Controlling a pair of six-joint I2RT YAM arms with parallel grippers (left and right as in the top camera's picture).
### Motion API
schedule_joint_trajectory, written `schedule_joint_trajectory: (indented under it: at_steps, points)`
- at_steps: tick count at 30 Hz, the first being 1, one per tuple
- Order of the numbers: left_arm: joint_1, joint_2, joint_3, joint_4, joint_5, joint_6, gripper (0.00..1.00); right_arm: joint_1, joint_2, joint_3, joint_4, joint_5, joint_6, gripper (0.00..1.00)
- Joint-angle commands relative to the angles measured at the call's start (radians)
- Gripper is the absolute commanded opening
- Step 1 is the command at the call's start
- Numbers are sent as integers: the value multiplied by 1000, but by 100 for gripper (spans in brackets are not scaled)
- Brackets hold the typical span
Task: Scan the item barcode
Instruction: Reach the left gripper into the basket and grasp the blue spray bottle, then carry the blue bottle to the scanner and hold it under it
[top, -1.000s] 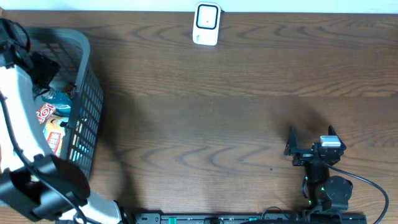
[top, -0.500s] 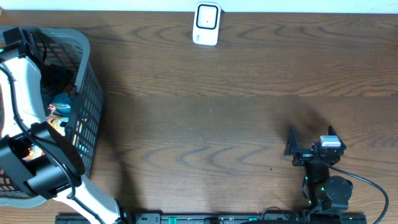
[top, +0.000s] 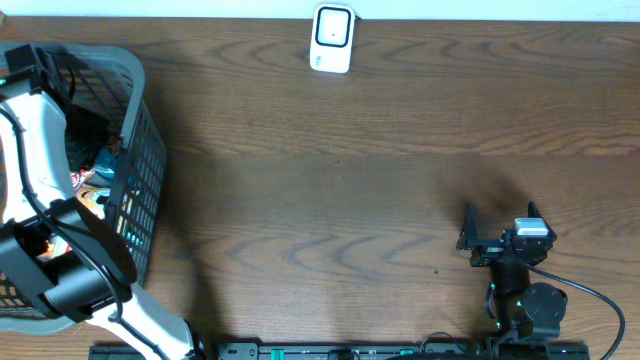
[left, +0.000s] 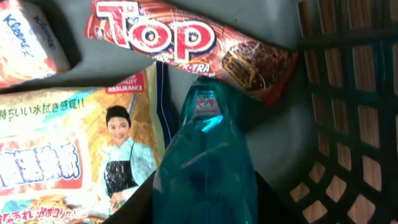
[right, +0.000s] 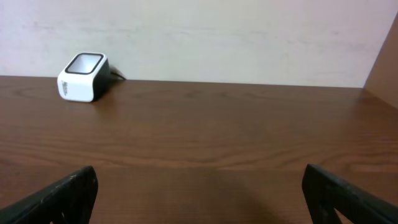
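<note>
Inside the grey basket, left arm bent downward, jaws clamping teal bottle

Surface: brown wood, clear grain, smooth, low satin sheen.
Basket: grey moulded plastic, matt, open lattice wall.
Inside the basket:
- teal bottle: translucent plastic, glossy, bright highlights.
- "Top" bar wrapper: red-brown film, shiny, creased.
- printed pack of cleaning wipes: glossy film, wrinkled.

Barcode scanner: white hard plastic, smooth, with a dark glossy window.
Fingers of the right pincer: black, matt.
</note>
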Motion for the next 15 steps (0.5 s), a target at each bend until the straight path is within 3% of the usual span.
schedule_joint_trajectory:
  at_steps: [1,7,15]
  points:
    - [-1,-136,11,-6,6,-5,14,8,-5,-2,-4,4,10,99]
    - [-1,-390,43,5,6,-12,14,8,-5,-2,-4,4,10,99]
    - [-49,-752,43,35,62,-115,14,8,-5,-2,-4,4,10,99]
